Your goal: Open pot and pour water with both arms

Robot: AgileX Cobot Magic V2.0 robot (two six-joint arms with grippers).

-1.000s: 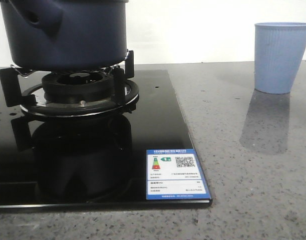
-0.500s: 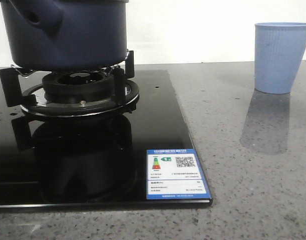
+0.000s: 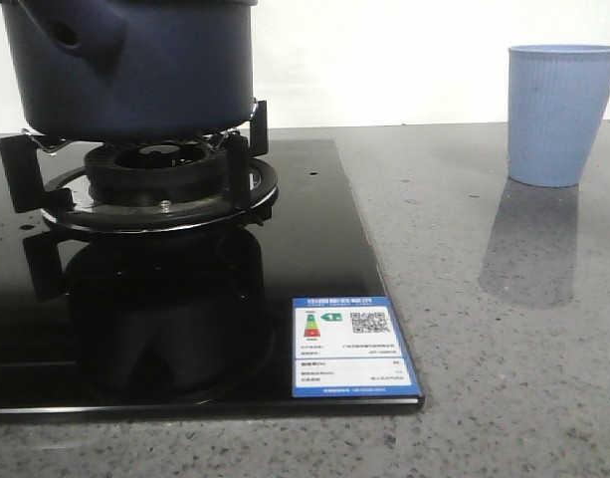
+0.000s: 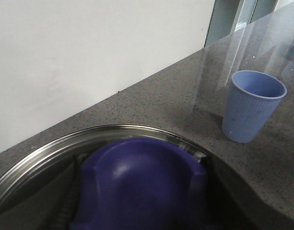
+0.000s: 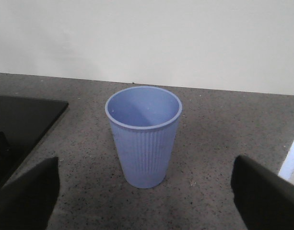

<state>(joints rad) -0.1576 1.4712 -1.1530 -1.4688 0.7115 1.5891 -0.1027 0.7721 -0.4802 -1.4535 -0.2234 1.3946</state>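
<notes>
While pot [image 3: 135, 65] sits on burner [image 3: 155, 184] | cup [image 3: 561, 113] well apart, upright

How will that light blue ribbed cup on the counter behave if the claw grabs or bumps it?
The cup looks empty and thin-walled, so it is probably light and may flex under a squeeze. It is taller than its narrow base, so a push near the rim could tip it. The ribbed sides should give some grip.

Right gripper [image 5: 147, 191] fingers [image 5: 27, 196] — black, angular, matte
</notes>
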